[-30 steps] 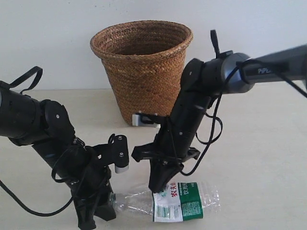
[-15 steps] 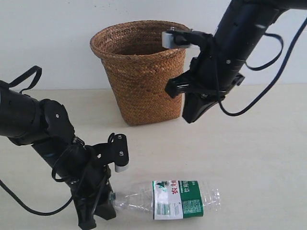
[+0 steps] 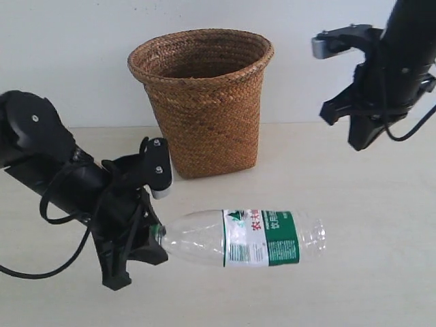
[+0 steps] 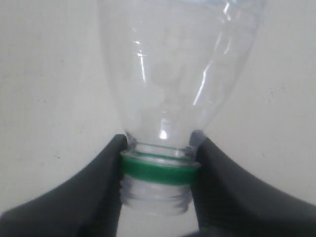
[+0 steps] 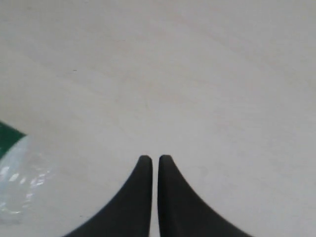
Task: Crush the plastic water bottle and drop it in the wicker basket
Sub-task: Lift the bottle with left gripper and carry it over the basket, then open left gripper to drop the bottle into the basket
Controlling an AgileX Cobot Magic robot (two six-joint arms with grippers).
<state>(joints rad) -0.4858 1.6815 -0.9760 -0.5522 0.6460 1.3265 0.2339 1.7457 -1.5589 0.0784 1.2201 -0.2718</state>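
Near the front of the table (image 3: 368,272), the bottle (image 3: 245,237) is held by its neck in the left gripper (image 3: 155,236). The bottle is held on its side, with its neck pointed at the left arm and its base pointed toward the right side. The basket (image 3: 211,129) is stood behind it, farther back and well apart, with its mouth open to the top. The right gripper (image 3: 360,139) is kept high up, to the right of the basket and far from the bottle, so the left arm is much the nearer one. The bottle must be carried back and up to get over the rim, it is judged. It looks round and full, so the crushing is not seen to be done. From the left wrist, the two fingers (image 4: 98,182) are seen pressed on each side of the green ring, which is just barely seen in the outside view. From the right wrist, the right fingers (image 5: 143,187) are seen closed together on nothing, with only a corner of the bottle at the edge. The bottle is held clear of the table.
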